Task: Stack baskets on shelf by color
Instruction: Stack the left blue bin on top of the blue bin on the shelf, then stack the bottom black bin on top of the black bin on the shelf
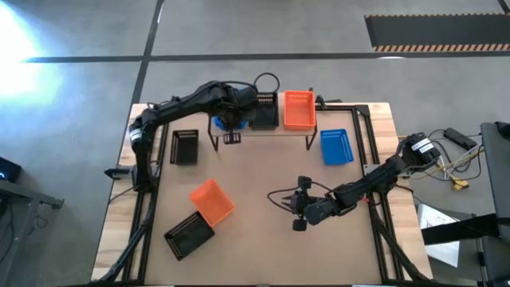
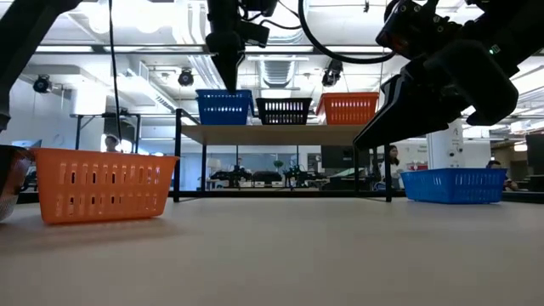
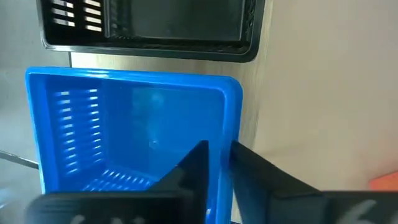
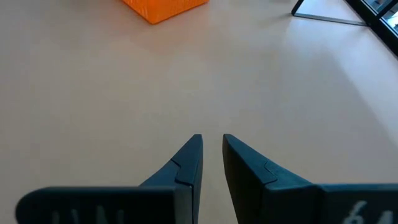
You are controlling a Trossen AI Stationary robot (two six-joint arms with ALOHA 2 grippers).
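The shelf holds a blue basket, a black basket and an orange basket side by side on its plank. My left gripper is above the blue basket's end and shut on its wall. My right gripper hovers over bare tabletop near the middle, fingers almost together, holding nothing. Resting flat on the table are a second blue basket, a black basket, an orange basket and another black basket. My left gripper has the blue basket by one side wall at its rim, one finger inside the basket and the other outside. The fingers come from above, pointing down. The basket stands upright with its bottom on the shelf plank.
The shelf stands at the table's far edge on thin black legs. Black frame rails run along the table's left and right sides. Open tabletop lies between the shelf and the near edge, around my right gripper.
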